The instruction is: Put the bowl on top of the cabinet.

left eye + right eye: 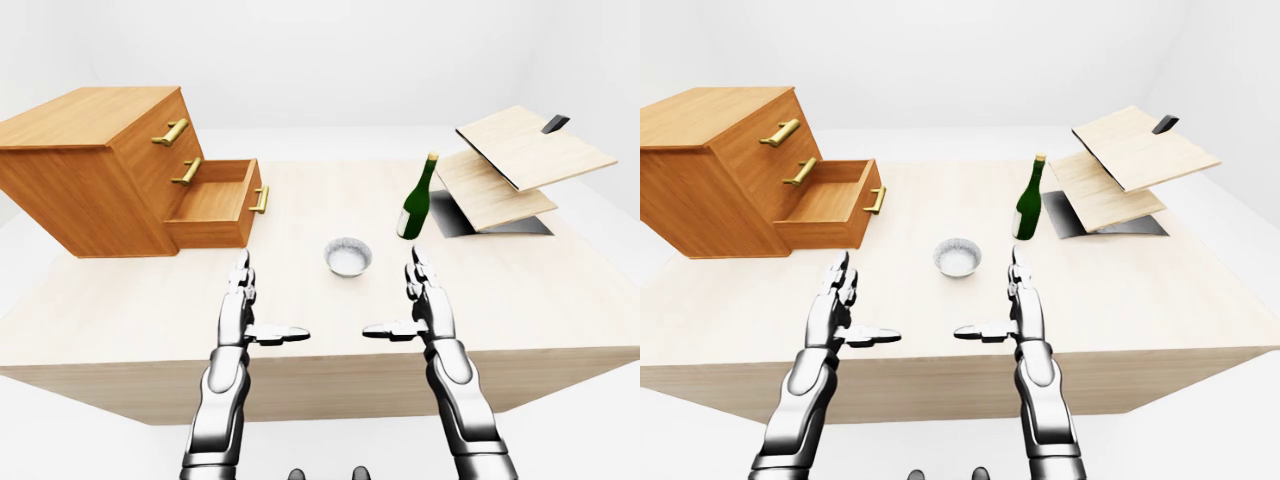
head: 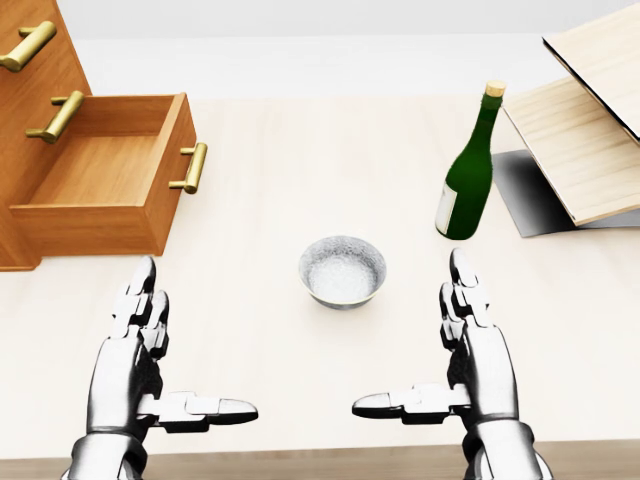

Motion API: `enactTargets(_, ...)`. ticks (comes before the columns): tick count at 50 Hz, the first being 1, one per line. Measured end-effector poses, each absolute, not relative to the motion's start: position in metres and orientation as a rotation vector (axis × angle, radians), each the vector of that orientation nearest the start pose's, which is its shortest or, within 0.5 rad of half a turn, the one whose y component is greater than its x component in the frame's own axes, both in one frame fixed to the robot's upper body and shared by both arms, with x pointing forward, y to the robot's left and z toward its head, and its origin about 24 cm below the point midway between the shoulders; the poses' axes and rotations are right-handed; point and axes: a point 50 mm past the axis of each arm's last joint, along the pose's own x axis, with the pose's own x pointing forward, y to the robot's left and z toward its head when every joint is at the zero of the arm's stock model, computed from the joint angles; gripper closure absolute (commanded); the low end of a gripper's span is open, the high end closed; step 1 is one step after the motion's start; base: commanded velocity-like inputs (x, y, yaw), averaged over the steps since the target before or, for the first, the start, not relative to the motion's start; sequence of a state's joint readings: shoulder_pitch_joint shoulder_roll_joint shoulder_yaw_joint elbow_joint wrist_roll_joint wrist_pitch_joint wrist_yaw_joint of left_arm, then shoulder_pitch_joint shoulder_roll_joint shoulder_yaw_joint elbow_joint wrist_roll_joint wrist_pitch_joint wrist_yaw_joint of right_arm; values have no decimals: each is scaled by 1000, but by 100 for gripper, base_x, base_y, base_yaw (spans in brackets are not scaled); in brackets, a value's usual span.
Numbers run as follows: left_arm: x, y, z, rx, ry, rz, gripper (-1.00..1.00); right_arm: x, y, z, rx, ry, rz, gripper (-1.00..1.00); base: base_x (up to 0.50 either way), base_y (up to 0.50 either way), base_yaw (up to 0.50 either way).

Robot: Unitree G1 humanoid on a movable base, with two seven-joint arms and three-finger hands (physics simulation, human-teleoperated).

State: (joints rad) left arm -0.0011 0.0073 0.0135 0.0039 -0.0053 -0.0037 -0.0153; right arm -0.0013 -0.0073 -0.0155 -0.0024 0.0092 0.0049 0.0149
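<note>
Head view: the round, silvery bowl point(image 2: 342, 272) is seen on the pale wooden table point(image 2: 300, 150), between and just above both hands, untouched. The left hand point(image 2: 125, 372) and right hand point(image 2: 485, 368) are held wide open, thumbs turned inward. The wooden cabinet point(image 1: 90, 160) has its lowest drawer point(image 2: 100, 180) pulled out, bare wood showing inside.

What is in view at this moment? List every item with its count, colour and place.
table: one, pale wood, under everything.
cabinet: one, orange-brown wood, upper left of the left-eye view.
bottom drawer: one, same wood, pulled open, empty.
bowl: one, silver-grey, mid-table, untouched.
bottle: one, dark green, upright, right of the bowl.
wooden boards: two, pale, tilted, upper right.
dark sheet: one, grey-black, beneath the boards.
left hand: one, metallic grey, open, lower left.
right hand: one, metallic grey, open, lower right.
</note>
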Motion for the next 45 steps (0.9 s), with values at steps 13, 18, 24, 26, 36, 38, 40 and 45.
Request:
enactTargets(13,254,157,41,9,-4,-5,-100,254,-158,43,7,1,-2,-100,0,0,0)
enactTargets(18,254,158,41,11,-4,-5,-100,254,-159,43,8,0,-2,-100,0,0,0)
enactTargets(24,253,158,43,13,-6,-7,-100,254,-160,45,6,-4,-3,-100,0,0,0)
enactTargets(26,253,158,45,13,-8,-7,-100,254,-161,46,5,-7,-5,-100,0,0,0)
enactTargets(36,251,159,58,13,-26,-10,-100,255,-166,61,-2,-34,-16,-100,0,0,0)
enactTargets(38,251,160,63,12,-42,-10,-100,254,-167,67,-3,-58,-17,-100,0,0,0)
enactTargets(40,250,160,69,12,-68,-10,-100,253,-168,74,-4,-88,-18,-100,0,0,0)
enactTargets(45,248,162,86,12,-141,-8,-100,251,-169,92,-7,-162,-18,-100,0,0,0)
